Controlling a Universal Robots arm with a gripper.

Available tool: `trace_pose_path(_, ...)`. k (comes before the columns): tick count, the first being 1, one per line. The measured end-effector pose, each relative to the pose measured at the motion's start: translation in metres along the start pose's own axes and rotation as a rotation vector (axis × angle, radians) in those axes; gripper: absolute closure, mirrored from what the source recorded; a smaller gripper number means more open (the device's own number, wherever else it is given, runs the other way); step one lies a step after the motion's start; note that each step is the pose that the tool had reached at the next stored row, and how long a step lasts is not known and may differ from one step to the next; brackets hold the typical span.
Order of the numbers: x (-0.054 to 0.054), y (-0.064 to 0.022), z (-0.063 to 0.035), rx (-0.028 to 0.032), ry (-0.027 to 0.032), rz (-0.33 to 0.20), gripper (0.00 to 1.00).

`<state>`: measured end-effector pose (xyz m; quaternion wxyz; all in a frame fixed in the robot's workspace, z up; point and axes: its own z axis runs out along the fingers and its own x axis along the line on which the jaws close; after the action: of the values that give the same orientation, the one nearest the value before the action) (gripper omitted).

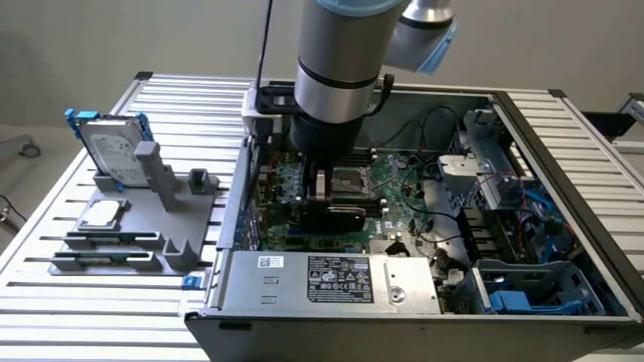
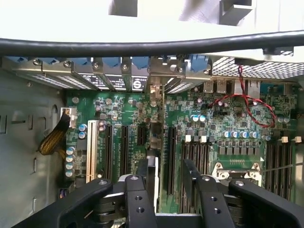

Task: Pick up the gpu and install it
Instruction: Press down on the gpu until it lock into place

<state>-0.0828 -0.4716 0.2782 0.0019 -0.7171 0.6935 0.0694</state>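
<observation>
Case (image 1: 403,339) open above, power supply (image 1: 332,279) and drive cage (image 1: 481,162) flanking, gpu (image 1: 332,217) standing between tool (image 2: 165,167) fingers

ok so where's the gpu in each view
Exterior view: the gpu is the black card standing on the motherboard, right under the gripper.
Wrist view: the gpu is edge-on between the open fingers.
Shared landmark: the silver cpu socket beside it.
</observation>
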Motion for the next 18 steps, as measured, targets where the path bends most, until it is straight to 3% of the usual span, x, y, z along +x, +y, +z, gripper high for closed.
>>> trace_pose_path(10, 0.002, -0.0004, 0.005, -0.0001, 0.0121, 0.001, 0.57)
trace_pose_path(15, 0.003, -0.0007, 0.008, -0.0004, 0.0271, 0.003, 0.57)
trace_pose_path(18, 0.003, -0.0011, 0.0115, -0.0001, 0.0331, 0.003, 0.57)
